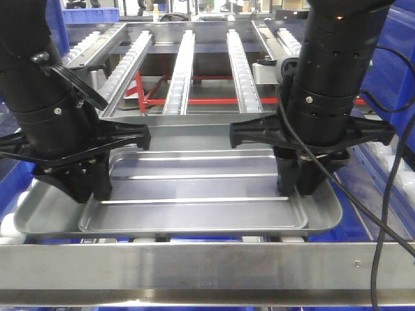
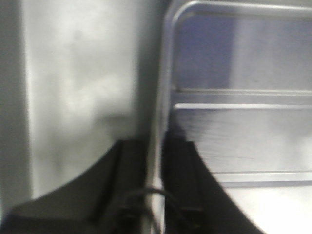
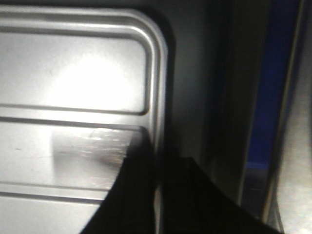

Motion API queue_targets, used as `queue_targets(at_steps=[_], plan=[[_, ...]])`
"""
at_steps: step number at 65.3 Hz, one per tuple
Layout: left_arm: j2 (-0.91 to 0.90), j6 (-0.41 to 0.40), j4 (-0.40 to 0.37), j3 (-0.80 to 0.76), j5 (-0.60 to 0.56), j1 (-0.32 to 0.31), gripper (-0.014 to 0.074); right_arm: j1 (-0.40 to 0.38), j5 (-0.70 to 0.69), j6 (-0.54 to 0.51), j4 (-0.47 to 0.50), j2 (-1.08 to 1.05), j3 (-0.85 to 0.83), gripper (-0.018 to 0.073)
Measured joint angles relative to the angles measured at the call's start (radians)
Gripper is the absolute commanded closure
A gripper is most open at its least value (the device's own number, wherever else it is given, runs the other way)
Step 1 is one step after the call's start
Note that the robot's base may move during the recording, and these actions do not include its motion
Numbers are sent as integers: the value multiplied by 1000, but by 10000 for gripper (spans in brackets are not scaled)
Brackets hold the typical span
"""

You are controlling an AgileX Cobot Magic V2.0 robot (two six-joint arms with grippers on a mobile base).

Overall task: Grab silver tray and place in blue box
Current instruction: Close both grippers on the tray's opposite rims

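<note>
The silver tray (image 1: pixel 194 188) lies level in front of me, its recessed panel and two long ridges showing. My left gripper (image 1: pixel 84 184) is shut on the tray's left rim. In the left wrist view the fingers (image 2: pixel 183 165) pinch that thin rim, with the tray (image 2: pixel 243 136) to their right. On the opposite rim my right gripper (image 1: pixel 301 178) is also shut, and the right wrist view shows its fingers (image 3: pixel 136 185) astride the tray (image 3: pixel 73 87) edge. A grey-blue bin, apparently the blue box (image 1: pixel 366 227), shows around the tray; part of it is hidden.
A roller conveyor with several metal rails (image 1: pixel 181 65) runs away behind the tray over a red frame (image 1: pixel 194 100). A steel crossbar (image 1: pixel 194 262) spans the near edge. Blue crates (image 1: pixel 392 58) stand at the right. A black cable (image 1: pixel 387 194) hangs off the right arm.
</note>
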Motion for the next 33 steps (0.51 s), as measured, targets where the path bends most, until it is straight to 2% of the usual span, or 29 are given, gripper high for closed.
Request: queue_targets(at_steps=[3,9,33], plan=[[0,0,-2,0,-1,0,699,0,0,0,2,0,-1,483],[0,-2,-4,0,-1,0,700,0,0,0,4,0,-2,503],[0,-2,-4,0,-1,0,700,0,0,0,4,0,-2,503]])
